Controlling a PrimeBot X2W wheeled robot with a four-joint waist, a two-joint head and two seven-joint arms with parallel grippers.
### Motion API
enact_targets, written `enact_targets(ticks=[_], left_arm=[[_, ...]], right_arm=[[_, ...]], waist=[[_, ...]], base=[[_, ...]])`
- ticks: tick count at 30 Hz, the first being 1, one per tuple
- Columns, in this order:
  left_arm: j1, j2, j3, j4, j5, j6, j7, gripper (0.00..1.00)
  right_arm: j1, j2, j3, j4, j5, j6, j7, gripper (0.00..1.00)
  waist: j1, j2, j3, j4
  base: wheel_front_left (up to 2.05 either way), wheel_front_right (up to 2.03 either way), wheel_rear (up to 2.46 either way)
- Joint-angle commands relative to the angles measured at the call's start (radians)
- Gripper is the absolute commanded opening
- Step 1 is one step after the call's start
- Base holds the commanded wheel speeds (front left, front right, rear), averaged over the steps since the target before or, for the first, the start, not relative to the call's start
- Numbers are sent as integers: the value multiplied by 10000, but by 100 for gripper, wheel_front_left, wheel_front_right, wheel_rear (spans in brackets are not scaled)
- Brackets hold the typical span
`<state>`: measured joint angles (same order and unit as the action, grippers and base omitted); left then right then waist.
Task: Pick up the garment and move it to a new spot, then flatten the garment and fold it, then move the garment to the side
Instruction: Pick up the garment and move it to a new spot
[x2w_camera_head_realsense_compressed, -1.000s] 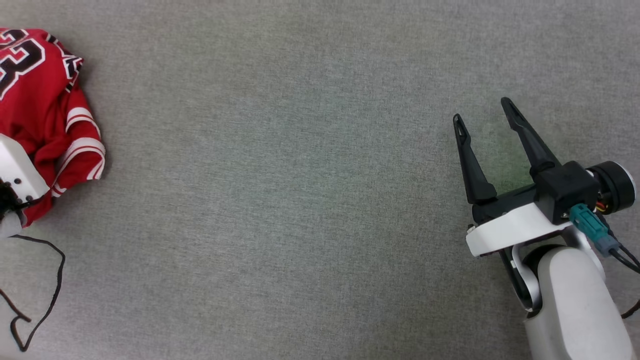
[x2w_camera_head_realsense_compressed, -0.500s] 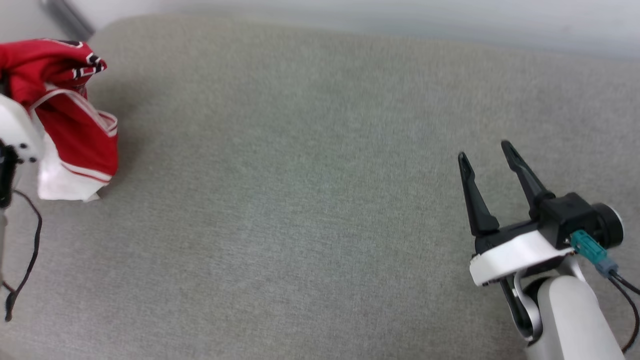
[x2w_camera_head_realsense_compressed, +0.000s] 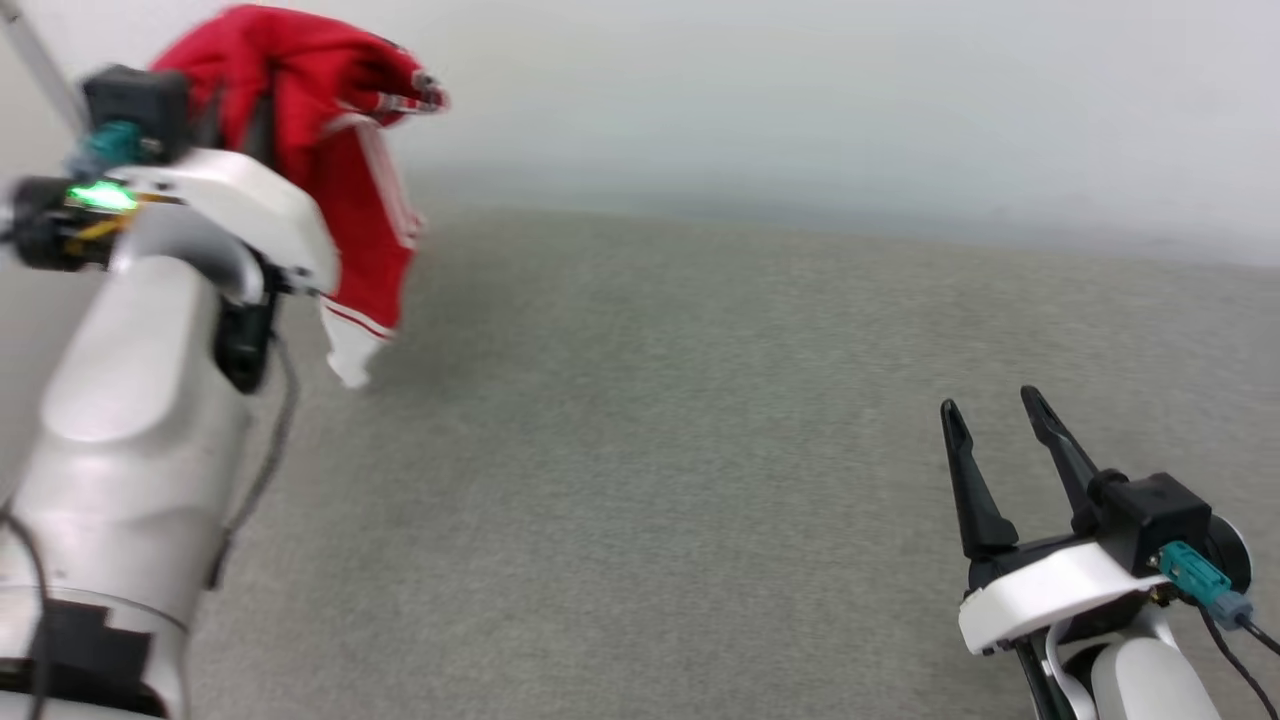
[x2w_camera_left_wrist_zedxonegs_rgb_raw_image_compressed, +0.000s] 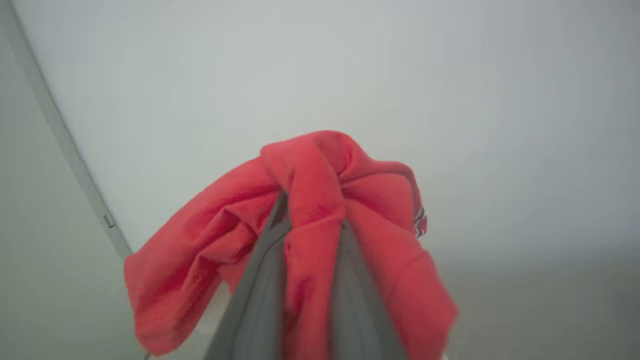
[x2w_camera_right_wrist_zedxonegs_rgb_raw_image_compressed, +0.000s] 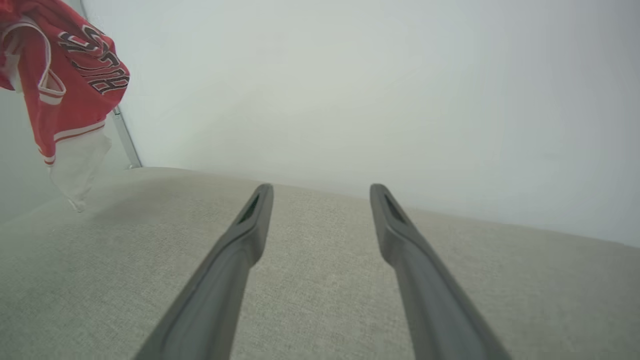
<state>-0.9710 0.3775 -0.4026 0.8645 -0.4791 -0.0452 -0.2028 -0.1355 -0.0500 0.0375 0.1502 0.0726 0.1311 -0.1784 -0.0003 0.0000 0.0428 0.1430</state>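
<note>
- Shirt, one: I saw a single red shirt (x2w_camera_head_realsense_compressed: 340, 110), bunched up and lifted off the grey cloth surface (x2w_camera_head_realsense_compressed: 650, 450). It hung at the far left in front of the pale wall (x2w_camera_head_realsense_compressed: 800, 100).
- Grippers, two: the left gripper (x2w_camera_left_wrist_zedxonegs_rgb_raw_image_compressed: 312, 217) was clamped on a fold of the shirt. Red cloth was pinched between its two fingers (x2w_camera_left_wrist_zedxonegs_rgb_raw_image_compressed: 255, 300) and spilled over both sides.
- The right gripper (x2w_camera_head_realsense_compressed: 990, 402) had its two fingers spread wide with nothing between them. It sat low at the near right, over bare surface and well apart from the shirt.
- Sleeves, one that I could count: a red sleeve with white stripes; a white piece of cloth hung lowest. Its tip was near the surface, and I could not tell whether it touched.
- Lettering: in the right wrist view I saw black, white-edged characters on the shirt, creased and broken by folds. I could not read them whole.
- Hidden: in the head view the shirt covered the left gripper's fingers, and that side of the picture was blurred.
- Cut off: the right wrist view lost part of the shirt at its top and left edges, and the left wrist view lost part at its bottom edge.
- Other items, one each: a metal strip (x2w_camera_right_wrist_zedxonegs_rgb_raw_image_compressed: 125, 135) ran up the wall behind the shirt, and a green light (x2w_camera_head_realsense_compressed: 100, 195) glowed on the left wrist.
</note>
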Motion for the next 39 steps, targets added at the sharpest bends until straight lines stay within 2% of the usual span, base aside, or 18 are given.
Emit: enact_targets(ticks=[1,7,11,19,20,21,22,24,25,26,32,39], left_arm=[[244,-247,-74,-223,-68,-57,-50,0],[1335,-1369,-316,-1282,-491,-17,-97,0],[2280,-1819,-612,-1952,-592,44,-90,0],[4866,-1900,-1377,-2335,-594,283,350,0],[5148,-1875,-1432,-2331,-625,311,397,4],[5148,-1875,-1432,-2331,-625,311,397,4],[5417,-1860,-1487,-2334,-676,299,467,31],[5795,-1860,-1591,-2446,-677,308,438,55],[5941,-1863,-1645,-2504,-659,319,434,86],[6057,-1863,-1685,-2559,-639,335,411,100],[6040,-1762,-1509,-3219,-420,577,-299,100],[6168,-1381,-910,-4746,277,1355,-617,100]], right_arm=[[197,-2,-20,-128,19,-6,37,100],[630,-1,-150,-491,98,-6,284,100],[781,-2,-211,-865,67,-5,480,100],[658,-5,-108,-1535,19,-6,723,100],[615,-4,-100,-1585,45,-6,696,100],[615,-4,-100,-1585,45,-6,696,100],[595,-2,-88,-1613,79,-6,696,100],[579,-4,-99,-1655,119,-6,675,100],[599,-4,-130,-1654,142,-6,657,100],[621,-4,-159,-1634,149,-6,653,100],[785,-4,-236,-1455,166,-6,695,100],[1080,-7,-409,-1397,187,-6,799,100]], waist=[[3,0,-365,-524],[3,0,-481,-1423],[3,0,-262,-1856],[3,0,406,-2293],[3,0,475,-2310],[3,0,475,-2310],[3,0,505,-2321],[3,0,571,-2291],[3,0,578,-2250],[3,0,551,-2201],[3,0,99,-1882],[3,0,-493,-1493]], base=[[0,0,0],[0,0,0],[0,0,0],[0,0,0],[0,0,0],[0,0,0],[0,0,0],[0,0,0],[0,0,0],[0,0,0],[0,0,0],[0,0,0]])
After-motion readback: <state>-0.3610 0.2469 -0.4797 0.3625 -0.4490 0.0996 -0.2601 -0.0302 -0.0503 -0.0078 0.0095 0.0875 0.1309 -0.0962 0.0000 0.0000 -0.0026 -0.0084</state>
